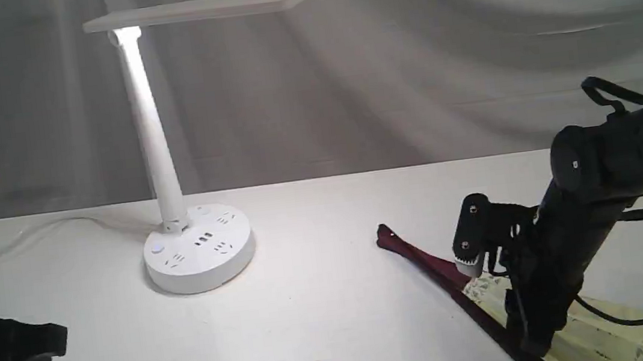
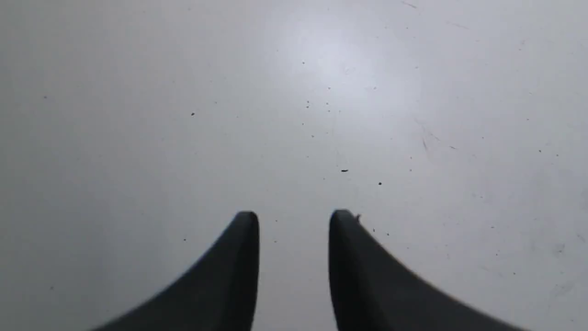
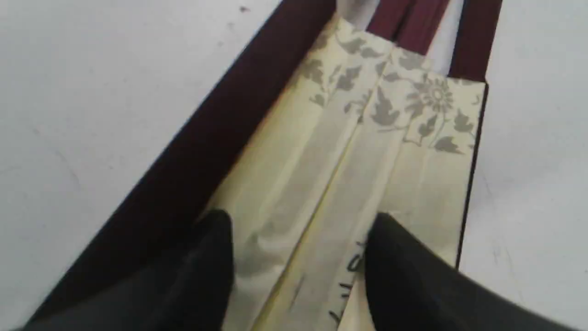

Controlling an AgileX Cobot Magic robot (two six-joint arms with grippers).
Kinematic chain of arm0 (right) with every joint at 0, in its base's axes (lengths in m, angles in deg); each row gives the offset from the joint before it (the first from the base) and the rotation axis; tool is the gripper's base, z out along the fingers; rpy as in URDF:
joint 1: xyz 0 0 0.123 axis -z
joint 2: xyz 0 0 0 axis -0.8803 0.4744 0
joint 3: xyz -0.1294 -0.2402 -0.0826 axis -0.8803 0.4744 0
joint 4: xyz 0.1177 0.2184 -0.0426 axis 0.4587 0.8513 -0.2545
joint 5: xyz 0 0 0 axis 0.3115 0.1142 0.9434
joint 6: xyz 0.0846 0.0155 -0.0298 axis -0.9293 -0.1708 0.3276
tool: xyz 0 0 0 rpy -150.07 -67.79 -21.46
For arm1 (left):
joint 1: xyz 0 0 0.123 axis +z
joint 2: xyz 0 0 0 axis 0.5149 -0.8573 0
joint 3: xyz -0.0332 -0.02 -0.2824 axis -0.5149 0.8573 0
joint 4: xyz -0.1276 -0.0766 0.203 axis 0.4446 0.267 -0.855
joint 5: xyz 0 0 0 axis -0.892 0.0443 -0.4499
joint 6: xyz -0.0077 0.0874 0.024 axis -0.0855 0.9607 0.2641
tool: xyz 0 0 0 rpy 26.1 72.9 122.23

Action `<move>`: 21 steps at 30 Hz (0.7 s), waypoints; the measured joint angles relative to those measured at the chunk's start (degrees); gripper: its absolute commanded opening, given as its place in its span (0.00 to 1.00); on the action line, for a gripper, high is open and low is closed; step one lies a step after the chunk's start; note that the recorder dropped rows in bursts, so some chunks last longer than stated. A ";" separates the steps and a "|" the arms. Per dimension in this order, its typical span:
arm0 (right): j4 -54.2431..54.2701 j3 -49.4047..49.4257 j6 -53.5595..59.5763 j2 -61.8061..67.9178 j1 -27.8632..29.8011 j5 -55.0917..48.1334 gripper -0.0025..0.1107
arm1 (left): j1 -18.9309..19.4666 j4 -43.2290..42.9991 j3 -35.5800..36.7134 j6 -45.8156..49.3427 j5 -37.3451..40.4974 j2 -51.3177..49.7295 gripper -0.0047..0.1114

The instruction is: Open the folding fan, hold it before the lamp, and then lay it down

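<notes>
The outer end of the folding fan (image 1: 427,260) ran off the lower edge of the exterior view, and the right arm (image 1: 578,205) covered much of its leaf. The left arm showed there only as dark shapes cut off at the edge. Whether the right end effector (image 3: 298,225) actually touched the paper could not be told. Its black fingers (image 3: 211,257) stood apart over the pleats, clamped on nothing visible. The left end effector (image 2: 294,216) hung with its fingers apart over the bare, speckled surface (image 2: 138,115).

The fan (image 3: 367,138) lay on the white surface (image 1: 338,324) at the right, well apart from the lamp (image 1: 199,249), its pivot end pointing toward the lamp. It was only partly spread. Its cream-yellow paper was creased in long folds, with a grey leaf-and-flower border and a few blurred black strokes. Smooth, dark maroon ribs and guards framed it.

The lamp was glossy white plastic, with a round base bearing sockets, a slim tilted stem and a flat head. It was lit.
</notes>
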 measured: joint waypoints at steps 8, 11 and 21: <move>0.10 0.10 6.70 -1.43 -1.29 -2.78 0.41 | 0.00 0.00 0.00 0.00 0.00 0.00 0.27; 0.58 0.70 10.00 -2.76 -2.27 -3.93 0.41 | 0.00 0.13 0.00 0.00 0.00 0.00 0.27; 9.86 0.80 18.72 -5.65 -5.58 -6.73 0.41 | 0.00 8.65 0.00 9.75 0.82 0.00 0.27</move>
